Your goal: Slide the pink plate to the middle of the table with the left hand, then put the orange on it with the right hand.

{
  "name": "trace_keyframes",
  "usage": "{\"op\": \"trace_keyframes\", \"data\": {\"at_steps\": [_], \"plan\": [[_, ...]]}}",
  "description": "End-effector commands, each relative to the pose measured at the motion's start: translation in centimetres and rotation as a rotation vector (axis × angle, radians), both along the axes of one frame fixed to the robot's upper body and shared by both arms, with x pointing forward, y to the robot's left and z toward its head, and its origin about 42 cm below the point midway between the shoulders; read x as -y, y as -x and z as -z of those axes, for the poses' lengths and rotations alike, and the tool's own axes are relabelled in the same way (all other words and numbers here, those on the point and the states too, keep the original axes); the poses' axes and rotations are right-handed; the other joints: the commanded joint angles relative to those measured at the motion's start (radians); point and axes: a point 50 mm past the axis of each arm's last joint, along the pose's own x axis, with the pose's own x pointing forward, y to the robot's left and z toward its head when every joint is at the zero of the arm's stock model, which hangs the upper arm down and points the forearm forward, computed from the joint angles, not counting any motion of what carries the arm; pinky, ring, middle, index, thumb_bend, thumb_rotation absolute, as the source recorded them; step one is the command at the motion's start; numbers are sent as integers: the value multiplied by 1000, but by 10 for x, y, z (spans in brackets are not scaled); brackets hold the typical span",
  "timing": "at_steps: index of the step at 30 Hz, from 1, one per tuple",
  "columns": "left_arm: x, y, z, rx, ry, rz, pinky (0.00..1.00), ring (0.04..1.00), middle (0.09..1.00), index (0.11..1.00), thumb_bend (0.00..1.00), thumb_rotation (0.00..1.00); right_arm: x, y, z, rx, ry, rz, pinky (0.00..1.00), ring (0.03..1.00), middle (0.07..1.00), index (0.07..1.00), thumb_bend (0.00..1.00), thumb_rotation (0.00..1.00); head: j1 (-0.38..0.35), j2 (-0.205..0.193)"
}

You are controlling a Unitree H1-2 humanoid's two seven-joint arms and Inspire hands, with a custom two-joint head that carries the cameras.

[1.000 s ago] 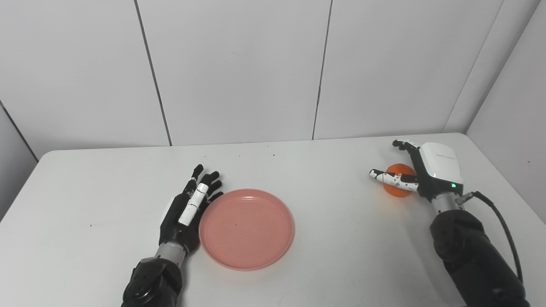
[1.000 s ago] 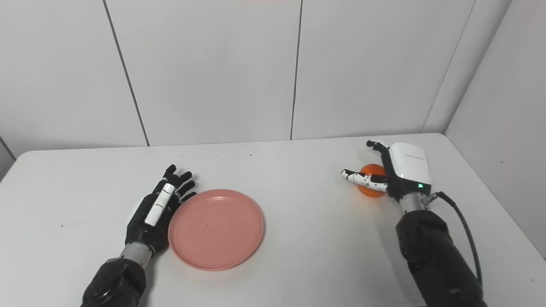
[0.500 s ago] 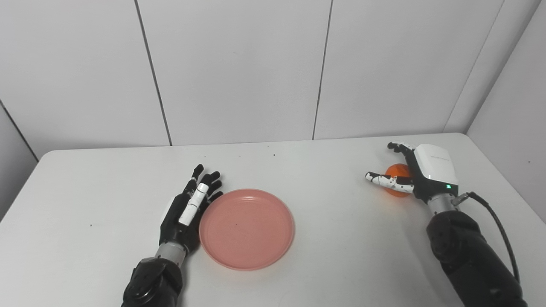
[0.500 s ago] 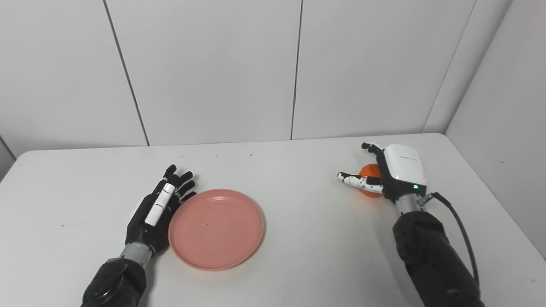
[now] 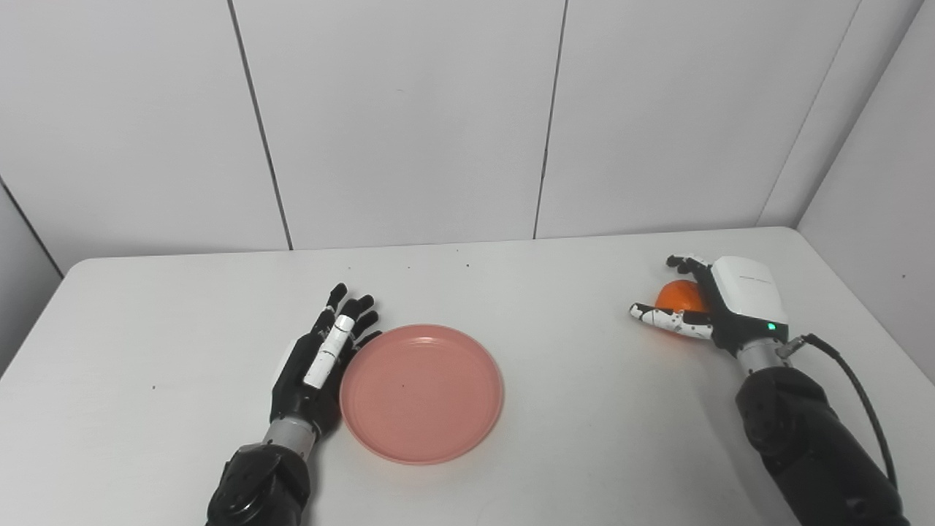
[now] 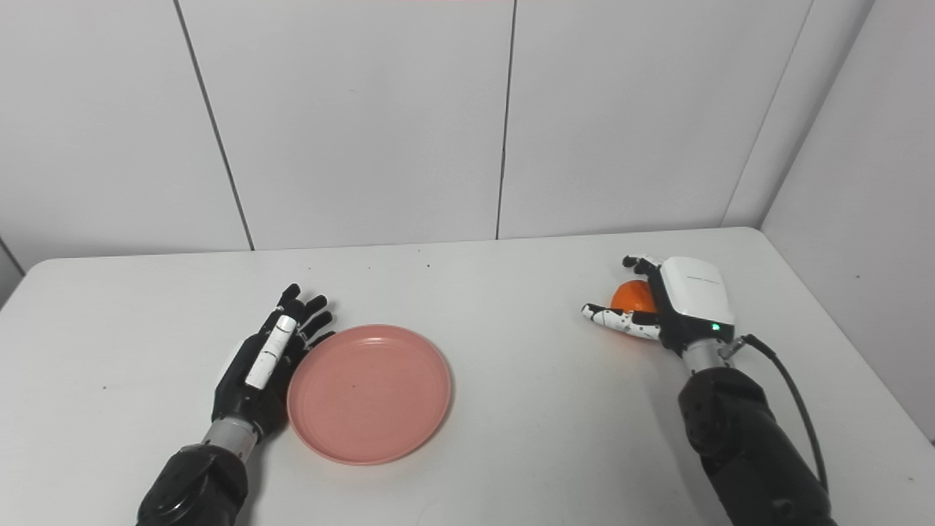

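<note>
Orange (image 5: pixel 673 297) sits at the table's (image 5: pixel 570 438) right side, cupped in the right hand (image 5: pixel 719 303): thumb under its front, fingers curling over the back. Can't tell if the grip is fully closed. Likely light, firm and round, so it rolls; wrap around its widest part. Pink plate (image 5: pixel 421 392) lies flat near centre, probably stiff and slick. Left hand (image 5: pixel 318 358) is open, fingers spread, against the plate's left rim.

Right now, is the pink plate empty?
Empty. The pink plate shows only bare pink; the orange sits by the right hand.
</note>
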Motion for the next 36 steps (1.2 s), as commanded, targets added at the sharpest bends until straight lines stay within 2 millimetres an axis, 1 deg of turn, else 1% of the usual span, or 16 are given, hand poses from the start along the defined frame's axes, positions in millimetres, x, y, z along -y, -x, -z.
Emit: {"op": "trace_keyframes", "data": {"at_steps": [1, 5, 7, 11, 14, 18, 22, 24, 26, 32, 33, 36], "plan": [[-1, 2, 7, -63, -7, 1, 839, 908, 901, 1000, 773, 580, 5, -6, -27, 75, 24, -12, 779, 728, 738, 740, 851, 797, 0, 0], [-2, 1, 7, -58, -14, 1, 854, 905, 898, 1000, 763, 587, 5, -7, -27, 75, 42, -17, 764, 718, 736, 743, 853, 807, 0, 1], [-3, 1, 7, -57, -16, 2, 851, 903, 897, 1000, 779, 589, 5, -6, -27, 79, 39, -18, 757, 707, 727, 738, 855, 794, -2, 4], [-2, 1, 6, -54, -15, 4, 851, 903, 897, 1000, 790, 590, 2, -6, -25, 65, 27, -13, 776, 725, 740, 743, 854, 796, 3, 7], [-1, 1, 6, -55, -11, 4, 859, 905, 899, 1000, 793, 587, 0, -6, -22, 58, 31, -11, 756, 721, 739, 742, 856, 804, 7, 8], [-2, 2, 5, -55, -11, 0, 838, 904, 892, 1000, 769, 580, -2, -6, -17, 39, 33, -6, 753, 731, 749, 744, 844, 800, 6, 11], [-2, 4, 5, -58, -8, 3, 845, 909, 895, 1000, 765, 578, -4, -7, -14, 33, 41, -7, 744, 727, 746, 737, 839, 788, 9, 13], [-2, 5, 5, -61, -11, 6, 839, 911, 899, 1000, 765, 572, -5, -7, -13, 26, 47, -2, 701, 712, 741, 736, 844, 790, 9, 14], [-3, 6, 6, -63, -13, 6, 843, 909, 894, 1000, 745, 575, -5, -7, -11, 20, 55, 4, 585, 655, 713, 727, 830, 768, 10, 14], [-3, 5, 5, -63, -8, 5, 852, 908, 889, 1000, 761, 572, -5, -8, -8, 1, 55, 32, 520, 611, 680, 707, 816, 710, 11, 15], [-3, 4, 5, -62, -7, 8, 852, 906, 888, 1000, 761, 573, -5, -8, -8, -1, 57, 44, 469, 580, 667, 694, 800, 652, 13, 14], [-3, 3, 4, -63, -3, 13, 864, 909, 888, 1000, 775, 571, -6, -9, -6, 23, 70, 69, 364, 485, 609, 638, 751, 484, 13, 14]]}}
